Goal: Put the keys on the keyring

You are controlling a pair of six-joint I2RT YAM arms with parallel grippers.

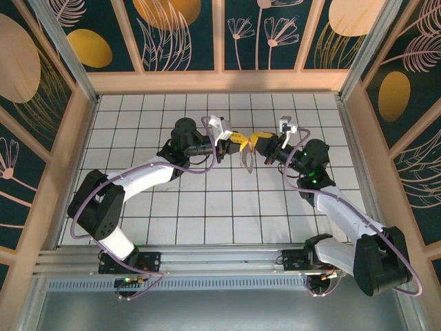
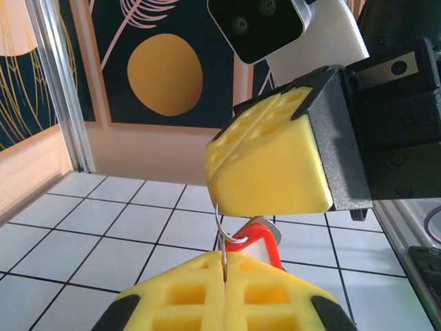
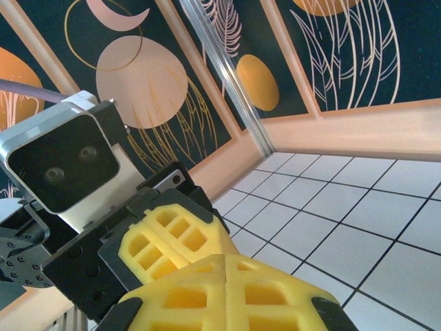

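Tiled table (image 2: 103, 234), thin silver keyring (image 2: 218, 215), red key (image 2: 264, 241)

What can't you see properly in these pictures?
- Left wrist view: thin silver wire keyring, top hidden behind the yellow-fingered right gripper, bottom pinched inside the left gripper.
- Same view: small red key, lower part hidden behind the left gripper.
- Top view: keyring and key too small to tell apart.

A counter (image 1: 227, 214) of white square tiles with dark grout lines lies inside a peach-coloured frame (image 1: 220, 81). Around it stand dark teal wall panels (image 1: 179, 34) with pale line-drawn leaves and orange discs (image 2: 165, 74), and a silvery metal post (image 1: 67, 52) rises at the far left corner. A ribbed metal rail (image 1: 220, 261) runs along the near edge, with a perforated grey strip (image 1: 227, 283) just beside it.
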